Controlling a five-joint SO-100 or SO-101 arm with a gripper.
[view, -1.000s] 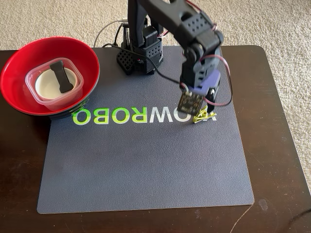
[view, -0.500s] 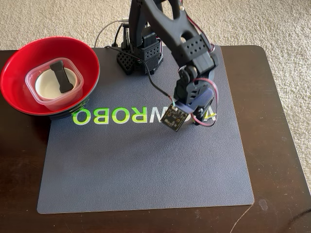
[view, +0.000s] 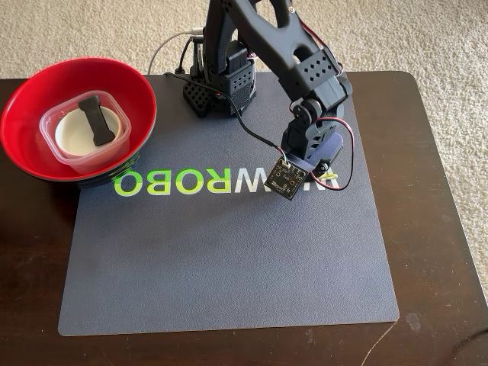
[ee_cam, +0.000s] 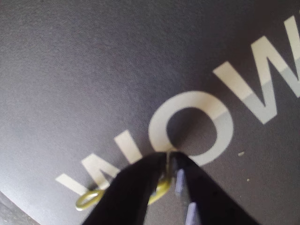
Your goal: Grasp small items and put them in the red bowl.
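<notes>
Jaws [ee_cam: 169,157] pinched shut on yellow clip [ee_cam: 89,199], lifted off the mat [view: 229,259] for carrying toward red bowl [view: 23,103].

Clip [ee_cam: 89,199] mostly behind gripper [ee_cam: 169,157] fingers; gripper base cut off at bottom edge.

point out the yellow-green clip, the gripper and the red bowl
yellow-green clip [ee_cam: 87,200], wrist view: wire loop sticking out left of the fingers.
gripper [ee_cam: 170,155], wrist view: between the closed fingertips.
red bowl [view: 30,95], fixed view: bare red inner wall, upper left.
</notes>
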